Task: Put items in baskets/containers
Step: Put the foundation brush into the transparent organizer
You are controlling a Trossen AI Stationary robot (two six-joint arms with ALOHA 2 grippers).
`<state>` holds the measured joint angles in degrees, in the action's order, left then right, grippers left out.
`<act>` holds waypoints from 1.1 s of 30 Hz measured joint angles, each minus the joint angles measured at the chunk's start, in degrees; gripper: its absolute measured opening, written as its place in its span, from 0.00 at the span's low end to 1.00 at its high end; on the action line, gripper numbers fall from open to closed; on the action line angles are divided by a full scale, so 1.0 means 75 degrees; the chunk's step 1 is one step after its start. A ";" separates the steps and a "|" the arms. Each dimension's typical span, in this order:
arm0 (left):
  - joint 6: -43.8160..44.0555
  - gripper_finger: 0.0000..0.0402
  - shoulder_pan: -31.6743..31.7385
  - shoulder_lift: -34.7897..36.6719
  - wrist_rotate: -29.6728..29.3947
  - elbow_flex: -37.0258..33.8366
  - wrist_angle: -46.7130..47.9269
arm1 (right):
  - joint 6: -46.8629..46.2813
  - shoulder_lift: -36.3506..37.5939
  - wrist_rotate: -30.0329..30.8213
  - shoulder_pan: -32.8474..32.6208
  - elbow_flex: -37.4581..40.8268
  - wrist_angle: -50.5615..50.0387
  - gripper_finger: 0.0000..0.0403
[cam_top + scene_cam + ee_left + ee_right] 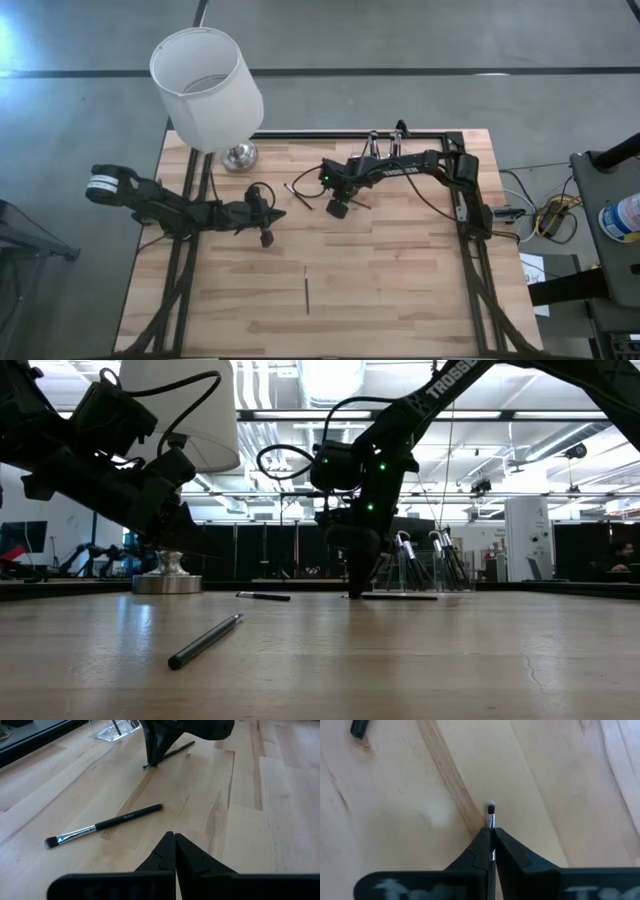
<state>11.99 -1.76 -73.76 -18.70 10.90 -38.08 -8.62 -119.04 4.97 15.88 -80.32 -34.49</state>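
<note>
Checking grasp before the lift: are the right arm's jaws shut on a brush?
Shut on it. In the right wrist view the right gripper pinches a thin brush, its bristled tip poking out over the table.

lamp (208, 90) crowding the far-left corner, clear holder (385, 146) at far edge, bare tabletop (400, 290) open near front

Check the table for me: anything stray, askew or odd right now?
One brush lies alone near the front edge, far from the clear holder at the back. Another lies loose ahead of the shut left gripper. The right gripper is clamped on a brush. Nothing looks spilled or damaged.
</note>
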 joint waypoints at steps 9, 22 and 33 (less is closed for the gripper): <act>0.0003 0.00 0.0000 0.0000 0.0001 0.0000 0.0024 | -0.0001 0.0987 0.0591 -0.0107 0.0376 0.0357 0.03; 0.0003 0.00 0.0000 0.0000 0.0024 0.0003 -0.0003 | 0.0101 0.4801 0.2974 -0.0165 0.4960 0.7682 0.03; -0.0016 0.00 0.0000 0.0000 0.0026 0.0015 -0.0067 | -0.0487 0.4244 0.3387 0.1503 0.6259 1.1625 0.03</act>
<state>11.87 -1.76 -73.76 -18.50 11.00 -38.59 -12.28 -87.21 30.38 27.16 -33.38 52.70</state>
